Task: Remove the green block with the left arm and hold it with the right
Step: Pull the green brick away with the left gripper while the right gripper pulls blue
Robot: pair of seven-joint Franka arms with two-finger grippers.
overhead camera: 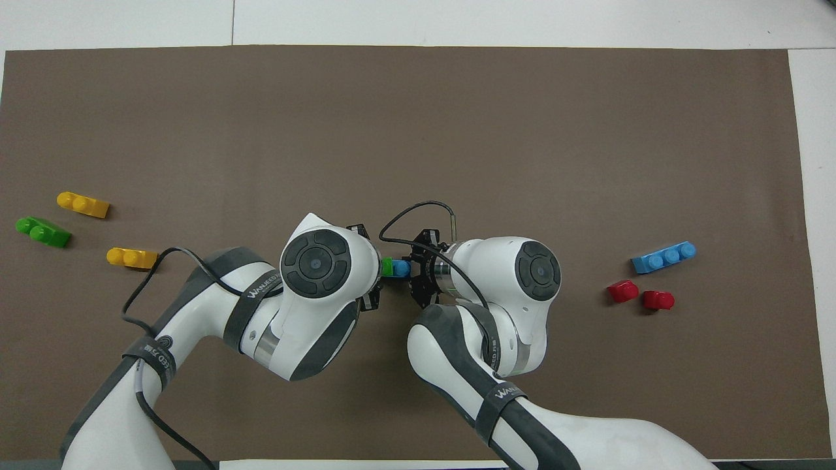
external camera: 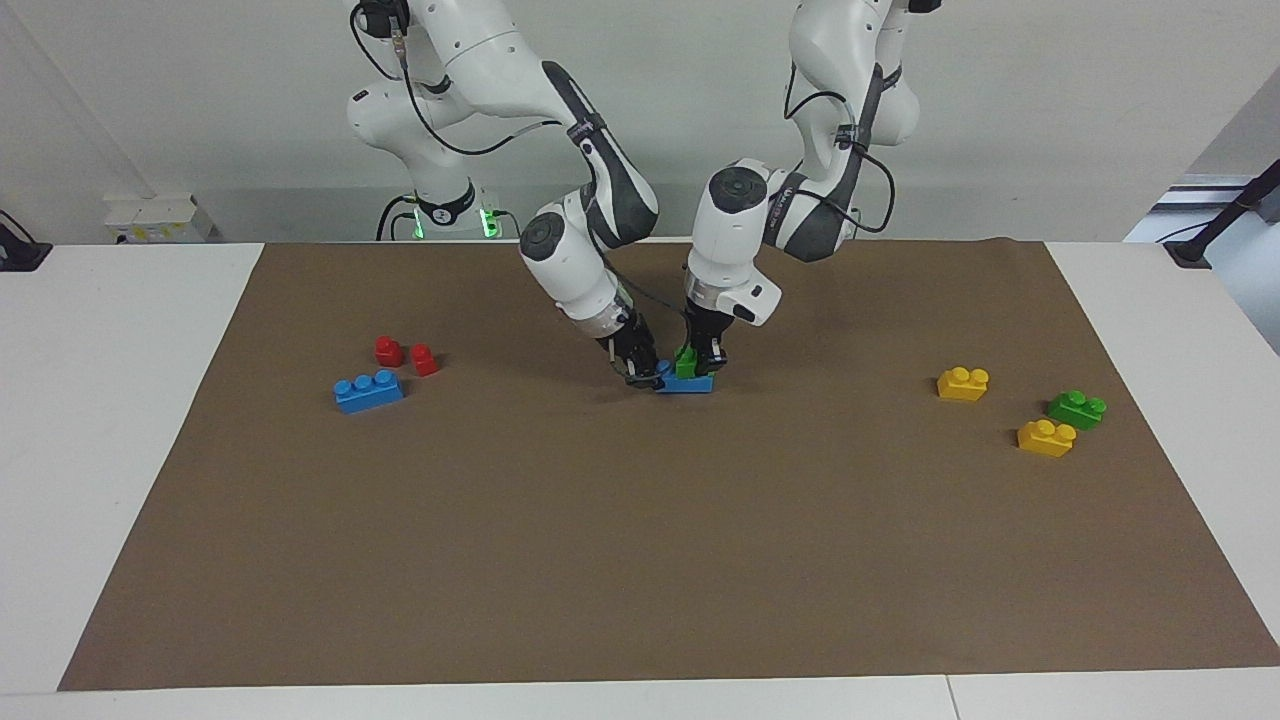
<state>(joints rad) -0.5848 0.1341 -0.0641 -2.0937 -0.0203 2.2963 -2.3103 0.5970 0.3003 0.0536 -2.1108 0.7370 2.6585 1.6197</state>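
Facing view, starting at the right arm's end of the counter [external camera: 100,400]: 2 small red plastic single-stud blocks [external camera: 388,350] sit just beside a long blue plastic 3-stud brick [external camera: 369,391] on the brown paper mat [external camera: 640,560]. None of these is in play.

At the middle of the mat, the right tool [external camera: 640,372] is down at one end of a second blue plastic brick [external camera: 690,384] that lies on the mat. You cannot tell whether that tool has clamped it.

The small bright green plastic 2-stud block [external camera: 685,364] is pressed onto that blue base brick at the end toward the left arm. The left tool [external camera: 700,362] comes down on it almost vertically and pinches it between its black fingers [external camera: 716,356].

Toward the left arm's end lie a yellow plastic 2-stud brick [external camera: 963,383], a loose green plastic 2-stud brick [external camera: 1077,409] and another yellow 2-stud brick [external camera: 1046,438], all well apart from the arms.

Here is what you should watch for:
1. If the right tool's hold is weak, a pull would likely lift both bricks together, or the base may pivot and slide on the paper.
2. The 2 tools are crowded close over a short stack, so a sideways twist to break the studs could knock one tool against the other.
3. A grip high on the green block could slip off when the studs resist.
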